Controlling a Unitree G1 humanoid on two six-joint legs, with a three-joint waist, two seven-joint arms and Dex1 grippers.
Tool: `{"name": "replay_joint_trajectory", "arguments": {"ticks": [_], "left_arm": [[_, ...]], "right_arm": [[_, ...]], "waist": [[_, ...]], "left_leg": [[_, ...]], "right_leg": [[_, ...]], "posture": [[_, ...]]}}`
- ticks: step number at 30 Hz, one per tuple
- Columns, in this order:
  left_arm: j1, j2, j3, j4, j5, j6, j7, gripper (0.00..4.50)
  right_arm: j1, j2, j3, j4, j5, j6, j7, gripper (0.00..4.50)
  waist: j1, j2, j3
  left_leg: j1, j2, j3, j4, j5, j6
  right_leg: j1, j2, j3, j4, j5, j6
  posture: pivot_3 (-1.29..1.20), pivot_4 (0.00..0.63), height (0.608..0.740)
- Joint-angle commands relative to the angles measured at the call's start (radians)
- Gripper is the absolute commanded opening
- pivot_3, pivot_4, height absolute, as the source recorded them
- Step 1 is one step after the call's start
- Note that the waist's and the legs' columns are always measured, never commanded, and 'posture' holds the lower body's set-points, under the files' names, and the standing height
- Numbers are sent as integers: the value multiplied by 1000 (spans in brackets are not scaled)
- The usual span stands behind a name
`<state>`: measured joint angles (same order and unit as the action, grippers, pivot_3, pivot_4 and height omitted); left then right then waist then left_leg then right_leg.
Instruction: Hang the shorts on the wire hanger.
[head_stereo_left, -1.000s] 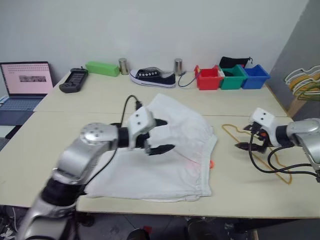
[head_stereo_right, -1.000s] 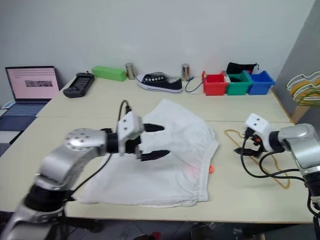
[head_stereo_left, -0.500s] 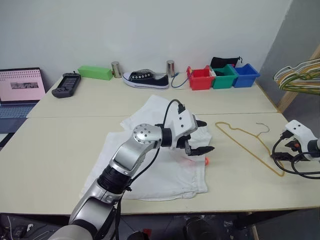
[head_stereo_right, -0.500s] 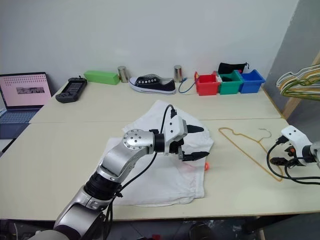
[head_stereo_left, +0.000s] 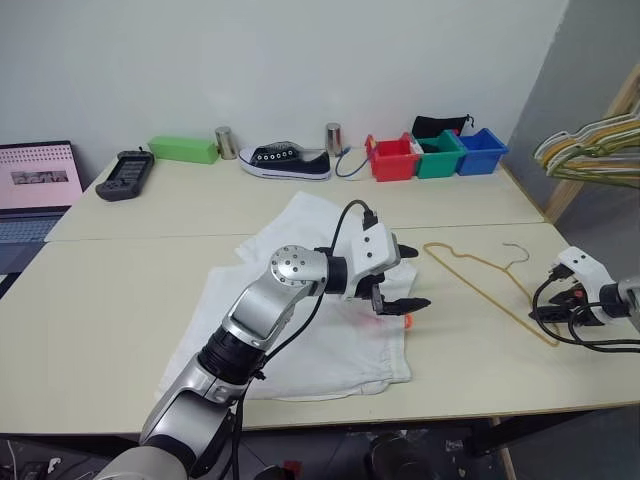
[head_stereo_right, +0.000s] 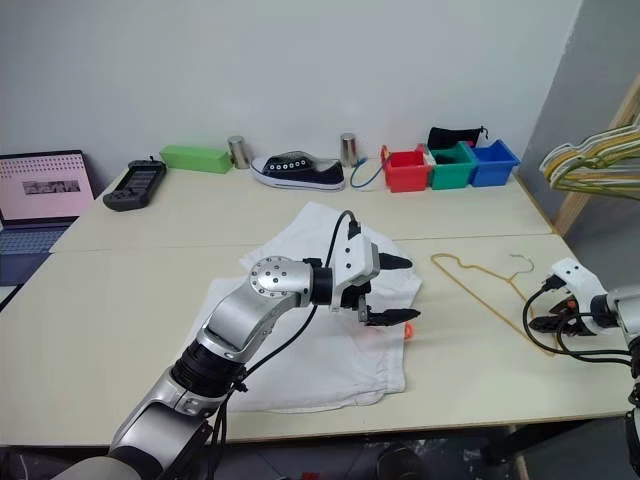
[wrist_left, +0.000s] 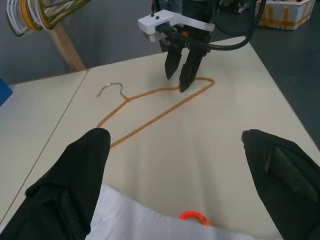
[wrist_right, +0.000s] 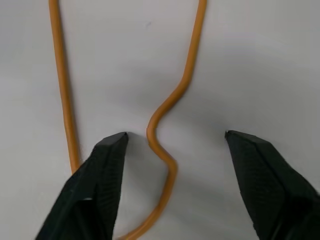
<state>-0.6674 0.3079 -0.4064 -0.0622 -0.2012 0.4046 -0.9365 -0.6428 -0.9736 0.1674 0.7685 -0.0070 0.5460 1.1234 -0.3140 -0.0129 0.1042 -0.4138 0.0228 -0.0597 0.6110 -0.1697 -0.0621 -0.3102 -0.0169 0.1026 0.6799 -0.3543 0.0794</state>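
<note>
Nothing is hung yet. The shorts (head_stereo_left: 320, 300) lie flat on the table (head_stereo_left: 120, 290), the wire hanger (head_stereo_left: 485, 280) beside them. The left gripper (head_stereo_left: 403, 275) hovers spread and empty; the right gripper (wrist_right: 172, 145) straddles the hanger's wire, not yet clamped.

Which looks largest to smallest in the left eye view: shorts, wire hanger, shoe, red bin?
1. shorts
2. wire hanger
3. shoe
4. red bin

The shoe and bin sit farther from the camera, so they look smaller than up close.
</note>
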Motion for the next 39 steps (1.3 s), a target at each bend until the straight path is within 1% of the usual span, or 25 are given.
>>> {"name": "replay_joint_trajectory", "arguments": {"ticks": [1,2,3,4,5,8,10,14,16,19,23,25,28,31,32,34,35,39], "left_arm": [[-21,7,23,-19,5,-11,-3,4500],[-21,9,25,-20,5,-10,-3,4500],[-20,12,28,-22,4,-9,-4,4500],[-22,13,30,-22,4,-8,-3,4500],[-23,14,32,-21,3,-7,-3,4500],[-27,16,36,-16,3,-8,0,4500],[-30,13,37,-11,6,-12,3,4500],[-45,3,38,2,7,-16,7,4500],[-49,7,45,10,8,-22,8,4500],[-60,39,93,41,9,-28,21,4500],[-110,90,185,125,-12,-27,22,4500],[-156,132,242,209,-23,-39,4,4500],[-223,197,307,327,-43,-57,-36,4500],[-275,238,356,391,-88,-22,-91,4500],[-288,263,371,400,-119,19,-140,4500],[-294,312,371,406,-149,72,-234,4500],[-294,329,366,407,-156,87,-266,4500],[-290,355,342,432,-129,83,-313,4500]], "right_arm": [[-6,13,25,52,-38,-31,24,2222],[-8,14,27,63,-43,-38,27,1922],[-10,16,28,71,-47,-45,29,1731],[-13,16,31,79,-51,-54,32,1363],[-13,17,34,81,-54,-62,38,1200],[-18,23,29,83,-54,-77,47,376],[-25,29,21,79,-49,-72,53,30],[-23,25,12,70,-57,-135,45,30],[-29,21,6,57,-74,-183,8,30],[-77,11,9,-5,-147,-326,-144,30],[-151,32,1,-87,-216,-411,-301,30],[-164,48,8,-164,-253,-470,-374,30],[-156,87,-7,-272,-256,-526,-429,30],[-162,70,33,-298,-347,-695,-513,30],[-175,64,59,-304,-398,-777,-554,30],[-214,73,97,-305,-473,-902,-628,30],[-236,79,113,-304,-508,-957,-661,30],[-302,120,146,-311,-581,-1072,-734,30]], "waist": [[2,0,0],[3,-1,0],[5,-1,-1],[6,-1,-1],[7,-1,-1],[7,-2,-1],[7,-2,-1],[6,-2,-1],[4,-2,-1],[-3,-1,-1],[-24,2,-1],[-28,1,-1],[-37,1,-1],[-41,2,-1],[-39,2,-1],[-41,2,-1],[-43,2,-1],[-44,2,-1]], "left_leg": [[0,0,0,0,0,0],[1,0,0,0,0,0],[1,0,0,0,0,0],[2,0,0,0,0,0],[3,0,0,0,0,0],[7,0,-1,0,0,0],[7,0,-1,0,0,0],[8,0,-1,0,0,0],[8,0,0,0,0,0],[8,0,1,0,0,0],[8,0,2,0,0,0],[8,0,1,-1,0,0],[8,0,1,-2,0,0],[5,-1,0,-3,0,0],[3,-1,0,-3,0,0],[-2,-5,-3,-2,0,0],[-3,-7,-4,-3,0,0],[-3,-9,-7,-3,0,0]], "right_leg": [[0,0,0,0,0,0],[1,0,0,0,0,0],[1,0,0,0,0,0],[3,0,0,0,0,0],[4,0,0,0,0,0],[8,0,-1,-2,0,0],[9,0,-1,-2,0,0],[9,0,-1,-2,0,0],[9,0,0,-2,0,0],[8,0,1,-2,0,0],[6,-1,2,0,0,0],[7,0,1,0,0,0],[5,0,1,0,0,0],[3,-1,0,0,0,0],[1,-2,-1,1,0,0],[-2,-5,-3,1,0,0],[-4,-7,-3,2,2,-2],[-4,-9,-4,2,2,-2]], "posture": [[-245,36,740],[-244,36,740],[-243,35,740],[-241,35,740],[-241,36,740],[-241,36,740],[-240,34,740],[-241,33,740],[-248,31,740],[-261,29,740],[-268,24,740],[-270,23,740],[-269,19,740],[-271,15,740],[-271,15,740],[-268,14,740],[-268,14,740],[-259,12,740]]}}
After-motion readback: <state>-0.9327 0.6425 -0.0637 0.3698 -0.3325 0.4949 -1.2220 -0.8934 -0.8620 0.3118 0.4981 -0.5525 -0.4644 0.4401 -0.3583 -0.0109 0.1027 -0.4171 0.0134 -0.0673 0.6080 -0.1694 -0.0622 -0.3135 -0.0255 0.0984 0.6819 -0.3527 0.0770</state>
